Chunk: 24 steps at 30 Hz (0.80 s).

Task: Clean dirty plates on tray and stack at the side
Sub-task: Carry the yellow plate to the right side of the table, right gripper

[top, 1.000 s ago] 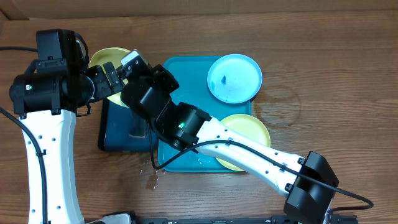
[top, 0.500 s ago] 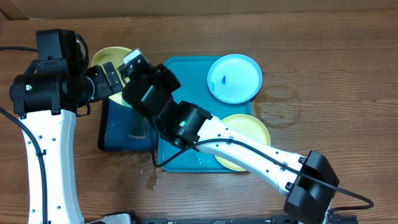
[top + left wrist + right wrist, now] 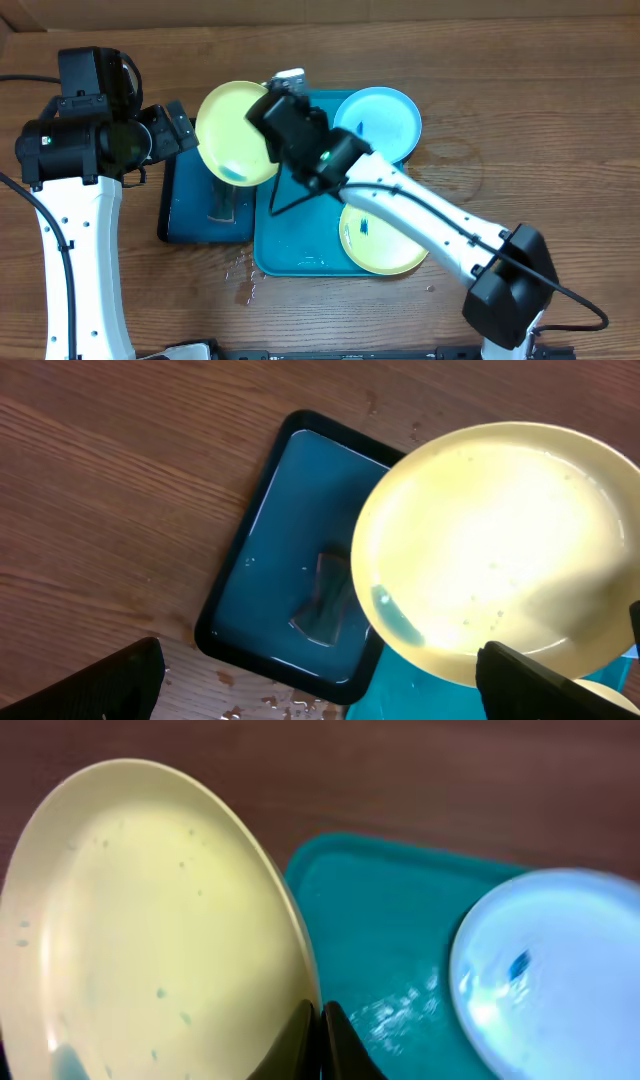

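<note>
My right gripper is shut on the rim of a yellow-green plate. It holds the plate tilted above the seam between the dark blue tray and the turquoise tray. The plate is wet, with a blue-green puddle at its low edge, and also shows in the left wrist view. A light blue plate with a blue smear and a second yellow-green plate with a blue smear lie on the turquoise tray. My left gripper is open and empty, left of the held plate.
The smaller dark blue black-rimmed tray lies left of the turquoise tray and holds water and a dark cloth. Water drops spot the wooden table in front of the trays.
My right arm has swung right and lowered the yellow-green plate from above the back of the dark tray to a tilted hold. The second yellow-green plate is now uncovered. The left arm is still.
</note>
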Motion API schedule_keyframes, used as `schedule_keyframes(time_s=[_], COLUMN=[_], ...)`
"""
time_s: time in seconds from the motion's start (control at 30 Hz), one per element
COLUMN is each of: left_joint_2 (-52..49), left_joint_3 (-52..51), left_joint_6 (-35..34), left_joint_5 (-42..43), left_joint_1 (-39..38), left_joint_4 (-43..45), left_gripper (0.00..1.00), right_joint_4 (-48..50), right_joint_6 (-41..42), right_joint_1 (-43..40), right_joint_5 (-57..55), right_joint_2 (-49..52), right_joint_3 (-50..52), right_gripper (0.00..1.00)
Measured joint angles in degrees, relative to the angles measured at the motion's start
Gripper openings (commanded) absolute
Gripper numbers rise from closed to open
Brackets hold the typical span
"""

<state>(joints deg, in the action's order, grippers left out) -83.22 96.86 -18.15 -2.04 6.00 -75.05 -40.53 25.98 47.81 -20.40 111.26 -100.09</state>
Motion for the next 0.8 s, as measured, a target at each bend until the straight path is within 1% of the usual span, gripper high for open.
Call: schedule_keyframes(time_s=[0.17,0.33,0.5,0.63,0.8], left_joint_2=[0.0,0.0,0.0,0.0,0.0], left_joint_3=[0.0,0.0,0.0,0.0,0.0], left_joint_6=[0.0,0.0,0.0,0.0,0.0], left_joint_5=[0.0,0.0,0.0,0.0,0.0], left_joint_1=[0.0,0.0,0.0,0.0,0.0], left_joint_4=[0.0,0.0,0.0,0.0,0.0], left_gripper=[1.0,1.0,1.0,1.0,1.0], right_joint_4=[-0.9,-3.1,-7.0,-10.1,-16.2], right_joint_6=[3.6,4.7,5.1,5.2,5.3], right_joint_1=[-4.1,-6.7,-9.0,-12.1,-20.2], right_joint_5=[11.2,17.3,19.1,19.7,20.0], right_joint_2=[0.0,0.0,-1.1,-4.8,-11.8], right_joint_3=[0.0,0.0,0.0,0.0,-0.1], right_gripper=[0.04,0.04,0.04,0.04,0.04])
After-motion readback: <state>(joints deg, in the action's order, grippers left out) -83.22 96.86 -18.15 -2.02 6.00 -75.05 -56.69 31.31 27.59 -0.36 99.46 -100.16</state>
